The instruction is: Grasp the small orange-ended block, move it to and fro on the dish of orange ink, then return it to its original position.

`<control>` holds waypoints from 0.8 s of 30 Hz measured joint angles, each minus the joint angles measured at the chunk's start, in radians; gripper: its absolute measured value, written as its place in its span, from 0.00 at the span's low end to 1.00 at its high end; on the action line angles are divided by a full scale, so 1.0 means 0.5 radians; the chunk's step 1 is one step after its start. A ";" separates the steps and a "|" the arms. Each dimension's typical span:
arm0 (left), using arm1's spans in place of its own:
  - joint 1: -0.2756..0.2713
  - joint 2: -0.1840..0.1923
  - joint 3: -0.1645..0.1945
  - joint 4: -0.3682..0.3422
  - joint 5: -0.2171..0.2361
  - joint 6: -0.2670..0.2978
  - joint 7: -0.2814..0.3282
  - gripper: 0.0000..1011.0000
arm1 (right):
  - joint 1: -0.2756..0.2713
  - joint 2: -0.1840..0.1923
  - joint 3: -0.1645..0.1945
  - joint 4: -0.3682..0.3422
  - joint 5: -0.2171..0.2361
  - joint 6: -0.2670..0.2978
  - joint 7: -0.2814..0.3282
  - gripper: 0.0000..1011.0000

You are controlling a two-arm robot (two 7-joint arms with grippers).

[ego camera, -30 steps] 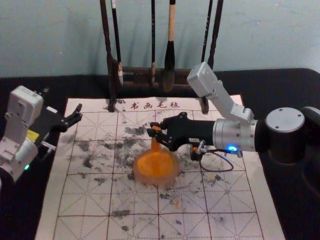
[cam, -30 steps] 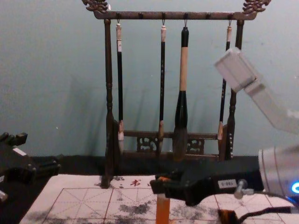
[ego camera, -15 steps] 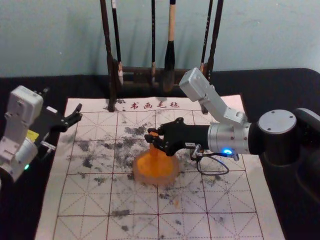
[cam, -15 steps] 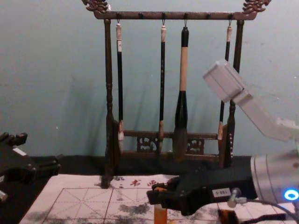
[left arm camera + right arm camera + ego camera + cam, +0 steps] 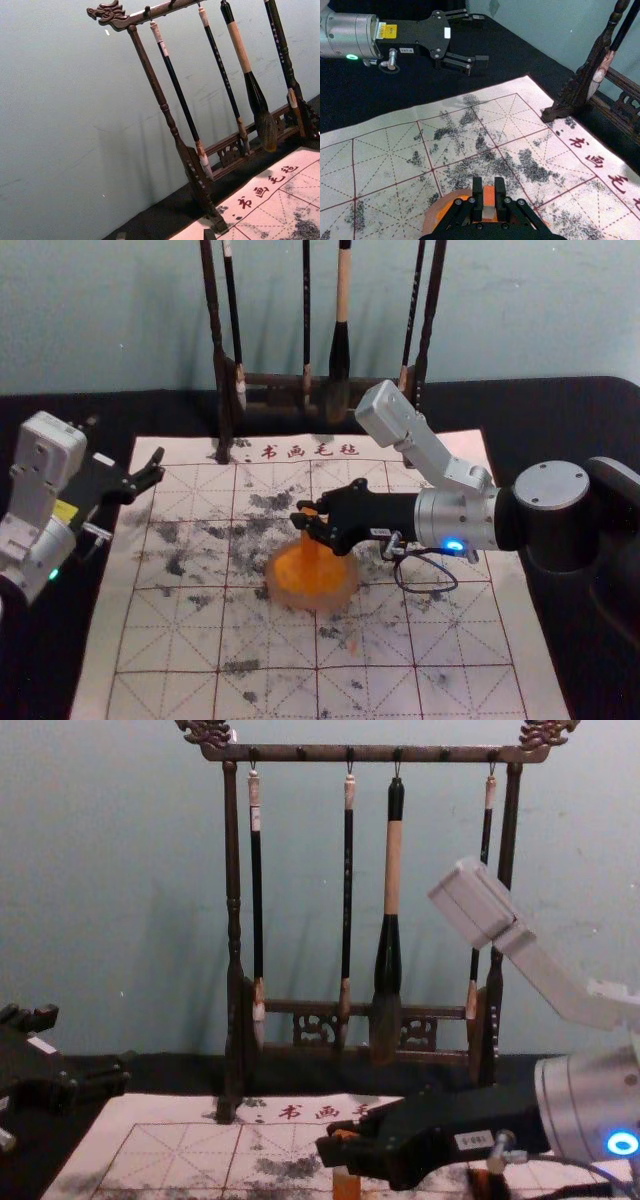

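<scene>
**R claw (image 5: 303, 513) pinches block (image 5: 311, 538) over dish (image 5: 347, 592)**

The R claw reaches in from the R side of the desk (image 5: 565, 425), approx. level, above the rear part of the dish. Its two fingers are closed on the block, one on each side, w/ only the block's thickness between them, as the R wrist view shows well. The block is nearly upright: orange top end, pale band in the middle, orange lower part. This lower part goes down toward the orange ink (image 5: 322, 582) (if it really touches the ink, I cannot tell).

The dish lies on the white mat (image 5: 180, 640) w/ red grid lines and many dark stains. The L claw (image 5: 124, 443) is parked in the air near the L edge of the mat, its fingers wide apart, holding nothing.

Behind the mat stands the dark wooden rack (image 5: 218, 360), w/ 4 brushes (image 5: 341, 350) hanging, tips down. In the chest view, a small dark-and-orange thing (image 5: 488, 1183) is just below the R arm, partly hidden; type unclear.
</scene>
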 joint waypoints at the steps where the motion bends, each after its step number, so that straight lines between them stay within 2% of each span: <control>1: 0.000 0.000 0.000 0.000 0.000 0.000 0.000 0.99 | 0.000 0.001 0.000 0.000 -0.002 0.000 0.000 0.13; 12: 0.000 0.000 0.000 0.000 0.000 0.000 0.000 0.99 | -0.011 0.016 0.002 -0.011 -0.012 0.004 -0.004 0.13; 24: 0.000 0.000 0.000 0.000 0.000 0.000 0.000 0.99 | -0.047 0.070 0.029 -0.075 0.003 0.015 -0.002 0.13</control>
